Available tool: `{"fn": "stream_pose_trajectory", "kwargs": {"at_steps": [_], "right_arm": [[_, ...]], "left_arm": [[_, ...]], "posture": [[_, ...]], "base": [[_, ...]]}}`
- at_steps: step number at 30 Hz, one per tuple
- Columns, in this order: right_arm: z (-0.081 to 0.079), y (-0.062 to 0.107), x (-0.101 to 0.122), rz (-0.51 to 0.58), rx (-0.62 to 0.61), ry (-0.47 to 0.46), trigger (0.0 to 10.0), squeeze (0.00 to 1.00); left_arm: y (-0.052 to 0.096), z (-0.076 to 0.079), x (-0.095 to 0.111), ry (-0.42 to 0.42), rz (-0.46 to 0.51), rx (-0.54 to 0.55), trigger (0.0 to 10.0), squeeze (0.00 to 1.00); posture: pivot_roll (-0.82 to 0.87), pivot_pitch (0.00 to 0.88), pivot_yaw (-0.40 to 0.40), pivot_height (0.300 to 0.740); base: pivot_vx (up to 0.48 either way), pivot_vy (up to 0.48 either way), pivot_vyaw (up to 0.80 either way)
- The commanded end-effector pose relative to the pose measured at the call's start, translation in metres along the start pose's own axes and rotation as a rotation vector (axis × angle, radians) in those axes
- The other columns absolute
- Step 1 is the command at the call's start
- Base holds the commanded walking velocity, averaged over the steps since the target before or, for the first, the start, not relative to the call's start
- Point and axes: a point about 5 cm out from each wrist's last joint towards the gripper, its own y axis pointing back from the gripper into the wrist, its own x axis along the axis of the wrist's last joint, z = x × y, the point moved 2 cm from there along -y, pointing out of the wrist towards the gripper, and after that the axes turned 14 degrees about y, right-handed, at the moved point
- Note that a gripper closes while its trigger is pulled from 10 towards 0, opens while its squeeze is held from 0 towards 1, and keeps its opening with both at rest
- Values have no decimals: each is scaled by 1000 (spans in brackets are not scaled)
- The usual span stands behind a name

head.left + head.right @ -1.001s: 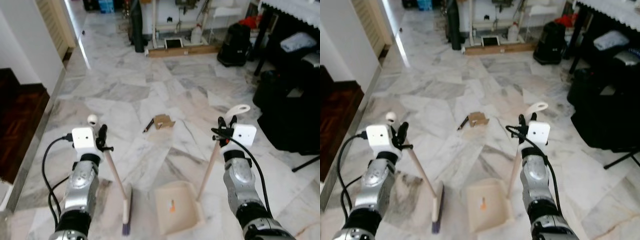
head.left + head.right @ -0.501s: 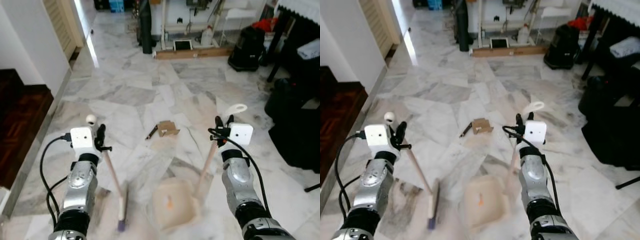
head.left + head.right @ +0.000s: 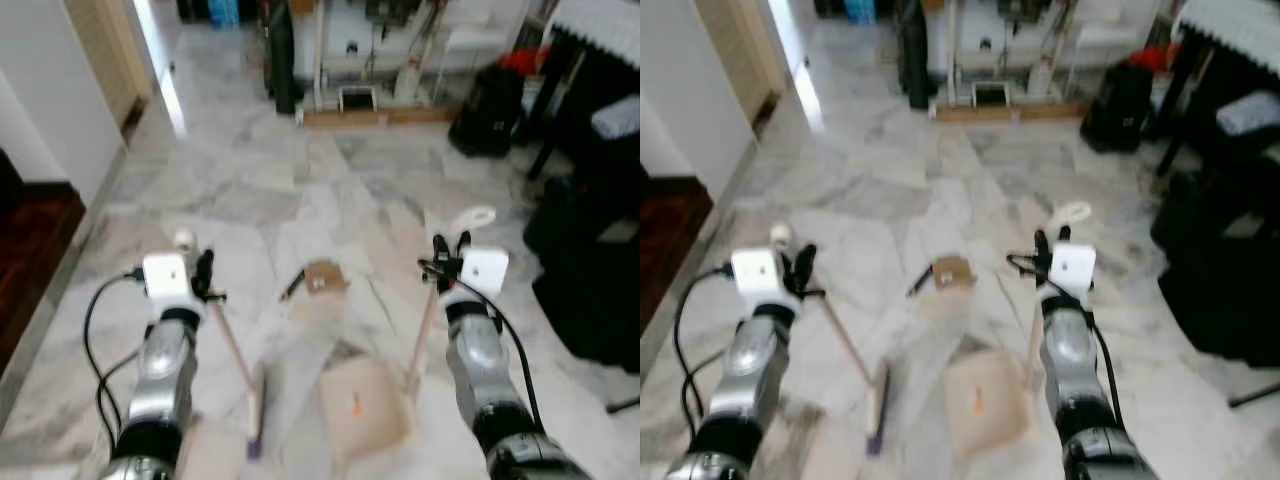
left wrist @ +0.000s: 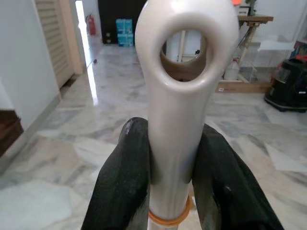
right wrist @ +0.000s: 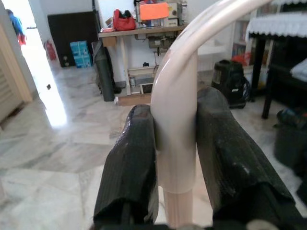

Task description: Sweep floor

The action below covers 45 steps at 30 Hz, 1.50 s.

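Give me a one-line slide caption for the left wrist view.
Left end effector clamps the cream broom handle just below its hanging loop, marble floor beyond.

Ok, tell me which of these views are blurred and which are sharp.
Left and right eye views: motion-blurred throughout, worst low down around the dustpan and broom. Left wrist view: sharp on the broom handle gripped by the left gripper. Right wrist view: sharp on the dustpan handle in the right gripper, with window glare on the floor.

Head views motion-blurred; wrist views sharp; daylight glare on floor [image 3: 170, 100] near doorway.
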Motion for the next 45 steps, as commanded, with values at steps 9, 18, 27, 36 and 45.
{"fn": "stream_pose_trajectory", "kwargs": {"at_steps": [9,18,27,36,45], "right_arm": [[5,-7,14,54,-22,-12,10000,0],[2,-10,19,72,-13,-17,10000,0],[2,-12,27,107,2,-20,10000,0],[9,-18,41,164,-19,-23,10000,0],[11,-18,46,188,-24,-31,10000,0]], "left_arm": [[-5,11,7,15,37,-34,10000,0],[-6,10,9,15,43,-31,10000,0],[-5,11,9,13,47,-29,10000,0],[-6,10,9,17,50,-29,10000,0],[-6,10,12,12,61,-25,10000,0]], "posture": [[18,9,25,740],[19,7,23,740],[19,11,22,740],[19,11,21,740],[20,10,19,740]], "base": [[383,0,0],[384,0,0],[382,0,0],[384,0,0],[383,0,0]]}}
